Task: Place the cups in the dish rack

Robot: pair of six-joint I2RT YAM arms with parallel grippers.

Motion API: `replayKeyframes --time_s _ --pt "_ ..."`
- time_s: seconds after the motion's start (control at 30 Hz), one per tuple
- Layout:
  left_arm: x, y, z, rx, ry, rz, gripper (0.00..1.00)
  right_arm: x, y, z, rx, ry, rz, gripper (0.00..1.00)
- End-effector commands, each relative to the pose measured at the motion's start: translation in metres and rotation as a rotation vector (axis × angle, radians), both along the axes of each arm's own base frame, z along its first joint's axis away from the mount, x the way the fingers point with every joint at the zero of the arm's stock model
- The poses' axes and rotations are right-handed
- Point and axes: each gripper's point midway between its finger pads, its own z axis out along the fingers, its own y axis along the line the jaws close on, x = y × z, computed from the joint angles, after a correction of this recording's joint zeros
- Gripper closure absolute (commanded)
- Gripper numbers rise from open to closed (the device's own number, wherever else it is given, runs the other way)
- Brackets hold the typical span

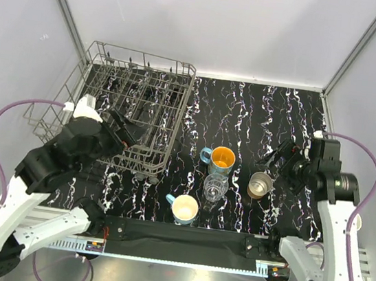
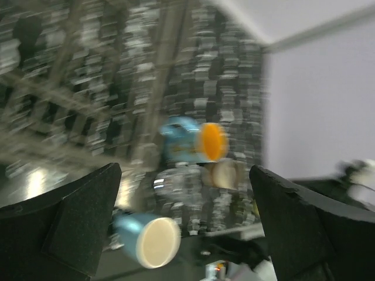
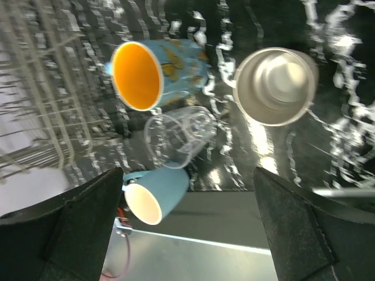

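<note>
Four cups stand on the black marbled mat. The teal mug with orange inside [image 1: 221, 159] is farthest back. The clear glass tumbler [image 1: 215, 187] is in front of it, the light-blue mug with cream inside [image 1: 184, 209] is nearest, and the shiny metal cup [image 1: 259, 185] is to the right. The grey wire dish rack [image 1: 137, 106] stands at the back left and holds no cups. My left gripper [image 1: 129, 131] hangs open and empty over the rack's front right part. My right gripper [image 1: 280, 155] is open and empty just behind the metal cup [image 3: 275, 85].
The left wrist view is motion-blurred, but the teal mug [image 2: 193, 140] and light-blue mug [image 2: 149, 240] show between the fingers [image 2: 70, 222]. The right wrist view shows the teal mug [image 3: 152, 73], tumbler [image 3: 179, 137], light-blue mug [image 3: 152, 196] and rack [image 3: 41, 88]. White walls enclose the table.
</note>
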Motion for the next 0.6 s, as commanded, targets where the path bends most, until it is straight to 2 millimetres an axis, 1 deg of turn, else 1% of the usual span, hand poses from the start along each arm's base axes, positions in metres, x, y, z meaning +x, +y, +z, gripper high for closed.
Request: replayKeyframes --time_s 0.0,0.03,0.07,0.13,0.17,0.23,0.27,0.3,0.33,0.37,0.43,0.47,0.5,0.53,0.57 --pt "-0.022 0.077 -0.055 0.221 0.230 0.316 0.01 -0.006 -0.019 0.011 -0.130 0.037 0.006 0.00" --pt "-0.024 0.083 -0.056 0.202 0.239 0.356 0.01 -0.002 -0.014 0.014 -0.112 0.041 0.030 0.00" --pt "-0.026 0.088 -0.048 0.150 0.200 0.377 0.01 0.002 -0.005 0.017 -0.081 0.049 0.095 0.00" --pt "-0.025 0.097 -0.044 0.120 0.134 0.414 0.01 0.003 0.007 0.018 -0.026 0.061 0.155 0.00" --pt "-0.026 0.101 -0.033 0.057 0.056 0.411 0.01 0.002 0.023 0.018 0.042 0.041 0.255 0.00" --pt "-0.027 0.101 -0.019 0.007 -0.048 0.385 0.01 0.004 0.030 0.015 0.084 0.045 0.272 0.00" --pt "-0.020 0.094 -0.006 0.005 -0.145 0.337 0.01 0.006 0.030 0.012 0.098 0.056 0.242 0.00" --pt "-0.025 0.093 0.006 -0.029 -0.216 0.299 0.01 0.010 0.027 0.011 0.090 0.057 0.205 0.00" --pt "-0.026 0.085 0.013 -0.038 -0.255 0.247 0.01 0.011 0.023 0.008 0.078 0.072 0.171 0.00" --pt "-0.026 0.085 0.017 -0.038 -0.273 0.242 0.01 0.015 0.018 0.004 0.058 0.083 0.125 0.00" --pt "-0.023 0.084 0.016 0.002 -0.259 0.240 0.01 0.021 0.016 0.003 0.051 0.078 0.118 0.00" --pt "-0.022 0.083 0.023 0.046 -0.271 0.222 0.01 0.026 0.014 0.002 0.037 0.079 0.120 0.00" --pt "-0.020 0.082 0.026 0.083 -0.275 0.206 0.01 0.029 0.012 0.002 0.026 0.081 0.122 0.00" --pt "-0.012 0.070 0.024 0.137 -0.254 0.167 0.01 0.032 0.011 0.000 0.017 0.089 0.124 0.00" --pt "-0.012 0.070 0.032 0.193 -0.269 0.137 0.01 0.038 0.004 -0.005 -0.025 0.110 0.105 0.00"
